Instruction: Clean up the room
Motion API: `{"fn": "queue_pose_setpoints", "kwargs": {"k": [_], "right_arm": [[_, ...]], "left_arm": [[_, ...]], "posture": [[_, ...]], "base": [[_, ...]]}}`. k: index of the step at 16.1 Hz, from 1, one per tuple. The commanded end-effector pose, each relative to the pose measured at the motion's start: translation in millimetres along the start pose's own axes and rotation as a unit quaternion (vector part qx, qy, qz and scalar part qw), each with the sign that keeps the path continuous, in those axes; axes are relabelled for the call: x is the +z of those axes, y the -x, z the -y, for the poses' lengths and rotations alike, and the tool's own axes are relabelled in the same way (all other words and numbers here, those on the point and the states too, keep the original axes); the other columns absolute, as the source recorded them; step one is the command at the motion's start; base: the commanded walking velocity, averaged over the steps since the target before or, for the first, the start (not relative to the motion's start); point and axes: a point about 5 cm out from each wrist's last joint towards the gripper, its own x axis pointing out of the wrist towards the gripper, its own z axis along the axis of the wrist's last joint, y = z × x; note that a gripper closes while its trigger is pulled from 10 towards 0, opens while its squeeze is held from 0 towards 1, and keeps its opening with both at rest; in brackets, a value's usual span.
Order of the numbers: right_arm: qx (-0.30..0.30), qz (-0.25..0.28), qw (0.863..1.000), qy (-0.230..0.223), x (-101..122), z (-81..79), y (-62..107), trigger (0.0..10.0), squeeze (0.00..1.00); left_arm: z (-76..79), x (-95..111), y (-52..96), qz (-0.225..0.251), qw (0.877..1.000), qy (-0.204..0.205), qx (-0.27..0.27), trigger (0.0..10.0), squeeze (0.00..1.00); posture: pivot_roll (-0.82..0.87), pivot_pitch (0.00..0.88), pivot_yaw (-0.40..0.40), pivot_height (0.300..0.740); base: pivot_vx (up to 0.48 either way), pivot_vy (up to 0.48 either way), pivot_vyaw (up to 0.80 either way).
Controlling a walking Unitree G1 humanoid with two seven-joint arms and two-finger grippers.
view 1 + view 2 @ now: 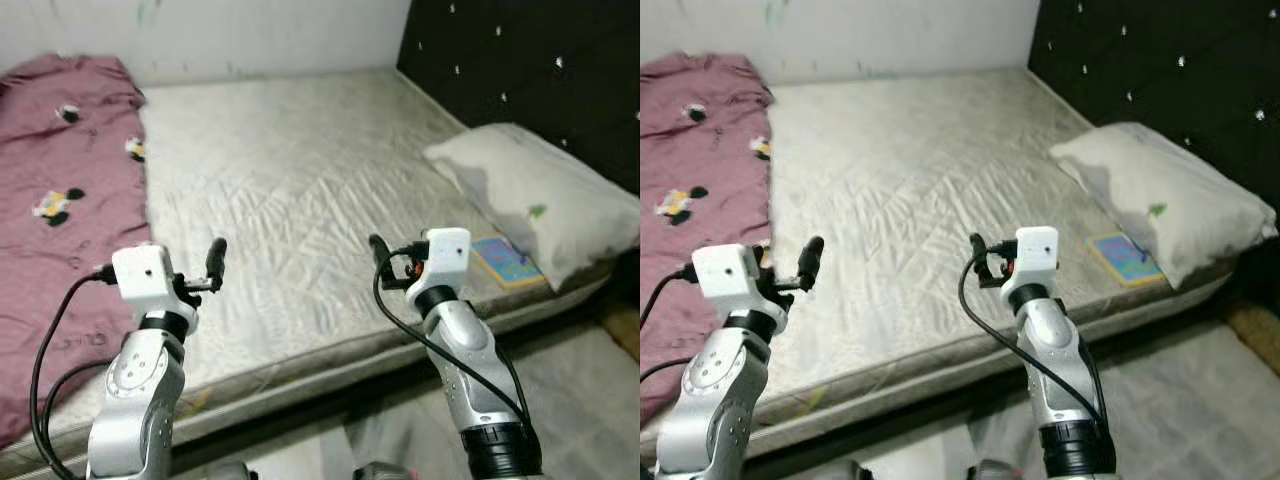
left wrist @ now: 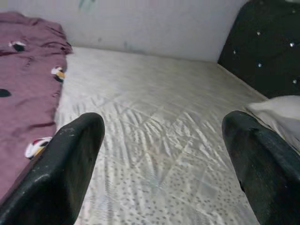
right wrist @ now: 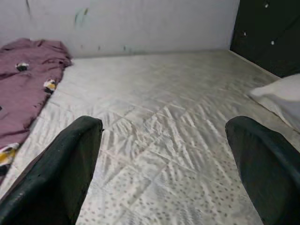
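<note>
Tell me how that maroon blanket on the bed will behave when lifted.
The maroon blanket lies rumpled in folds, so it will probably drape and sag, not hold shape. It spreads along the left side of the mattress, so one pinch likely lifts only part and drags the rest.

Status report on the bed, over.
Left tool and right tool open, empty, above bare quilted mattress. Maroon cartoon-print blanket bunched left. Colourful book beside white pillow.

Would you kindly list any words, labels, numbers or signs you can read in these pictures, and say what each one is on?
No text can be read.
Book under the pillow: colourful cover, any print too small and blurred to read.
Maroon blanket: cartoon figures, no legible words.
Mattress: pattern, no lettering.
</note>
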Motion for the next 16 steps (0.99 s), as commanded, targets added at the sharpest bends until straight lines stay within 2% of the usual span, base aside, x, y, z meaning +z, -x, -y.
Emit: {"fn": "queue_pose_setpoints", "kwargs": {"k": [1,16], "right_arm": [[-0.014,-0.002,1.0,0.005,0.4,10.8,2.1,10.0,0.0],[-0.009,0.003,1.0,0.014,1.9,9.8,0.8,10.0,0.0]], "left_arm": [[7.9,1.2,-2.5,0.001,1.0,0.003,-0.012,10.0,0.0],[9.1,1.9,-4.5,0.007,1.0,0.006,-0.01,10.0,0.0]], "posture": [[-0.03,0.006,-0.032,0.74],[-0.03,0.002,-0.032,0.74]], "base": [[0.0,0.45,0.0],[0.0,0.444,0.0]]}}
